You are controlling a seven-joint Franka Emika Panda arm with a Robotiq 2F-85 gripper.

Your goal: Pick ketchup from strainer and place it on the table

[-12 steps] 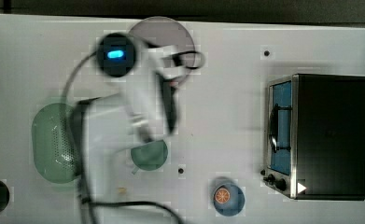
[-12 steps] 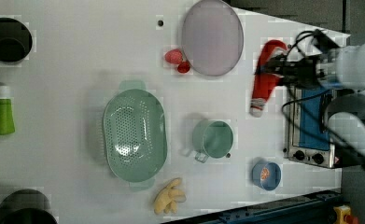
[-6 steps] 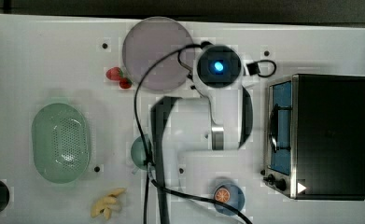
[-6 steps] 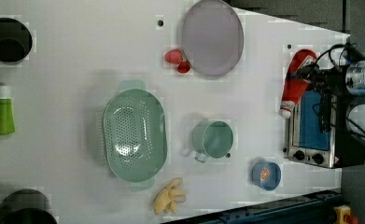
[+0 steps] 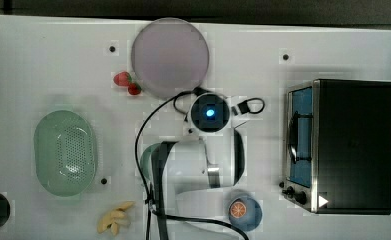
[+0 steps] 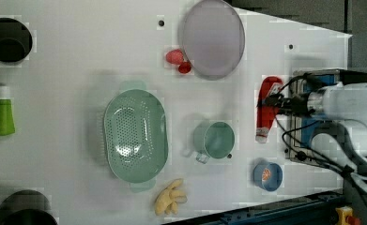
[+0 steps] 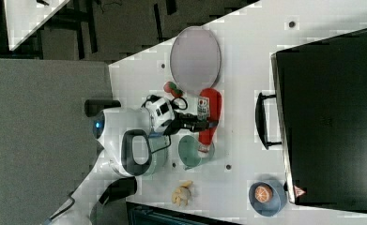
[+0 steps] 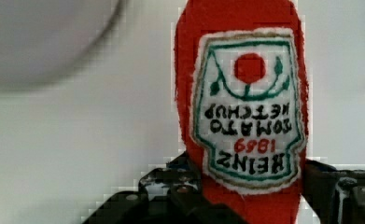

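The ketchup (image 8: 245, 107), a red bottle with a white Heinz label, is held between the black fingers (image 8: 180, 191) of my gripper (image 8: 250, 205), which is shut on it. In the left view the ketchup (image 6: 267, 108) lies lengthwise over the white table (image 6: 78, 56), white cap toward the blue bowl, with the gripper (image 6: 276, 104) clamped across its middle. The right view shows the ketchup (image 7: 208, 117) between the plate and the cup, gripper (image 7: 203, 123) on it. Whether it touches the table I cannot tell. The pale green strainer (image 5: 65, 152) (image 6: 134, 136) stands far off with nothing in it.
A purple plate (image 5: 170, 57) with two strawberries (image 5: 126, 82) beside it lies at the back. A teal cup (image 6: 214, 139), a blue bowl with an orange slice (image 6: 268, 176), a yellow banana bunch (image 6: 171, 204) and a toaster oven (image 5: 345, 145) surround the arm.
The arm swung the ketchup toward the toaster oven, then back toward the cup. The bottle now sits further down the left view than a second ago. The grip has held.
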